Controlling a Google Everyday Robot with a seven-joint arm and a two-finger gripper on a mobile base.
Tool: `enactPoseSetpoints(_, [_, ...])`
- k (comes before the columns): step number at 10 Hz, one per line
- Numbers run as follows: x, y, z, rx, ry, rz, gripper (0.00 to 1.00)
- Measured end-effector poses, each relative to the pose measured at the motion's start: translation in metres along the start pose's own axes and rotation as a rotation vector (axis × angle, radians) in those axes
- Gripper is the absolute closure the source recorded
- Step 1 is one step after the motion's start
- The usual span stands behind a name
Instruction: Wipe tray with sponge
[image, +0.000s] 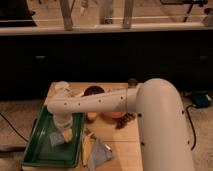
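Note:
The dark green tray lies at the table's front left corner. Over its floor is the sponge, a small blue-grey block with a pale yellow part toward the right. My white arm reaches left across the table and turns down over the tray. The gripper hangs at its end, holding the sponge. The wrist hides the gripper's tips.
A blue-grey pointed cloth lies just right of the tray, beside a pale yellowish item. Behind it are a dark bowl, an orange object and a brownish dish. A dark cabinet wall stands behind the table.

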Motion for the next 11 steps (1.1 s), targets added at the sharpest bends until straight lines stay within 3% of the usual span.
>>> enactPoseSetpoints(3, [0.016,-0.008,0.002,0.006,0.018,0.038,0.98])
enactPoseSetpoints(6, [0.023,-0.033,0.001,-0.001,0.052,0.036,0.98])
enactPoseSetpoints(8, [0.008,-0.051,0.003,-0.007,0.06,-0.003,0.98])
enactPoseSetpoints(11, [-0.031,-0.062,0.018,-0.052,0.06,-0.131,0.98])
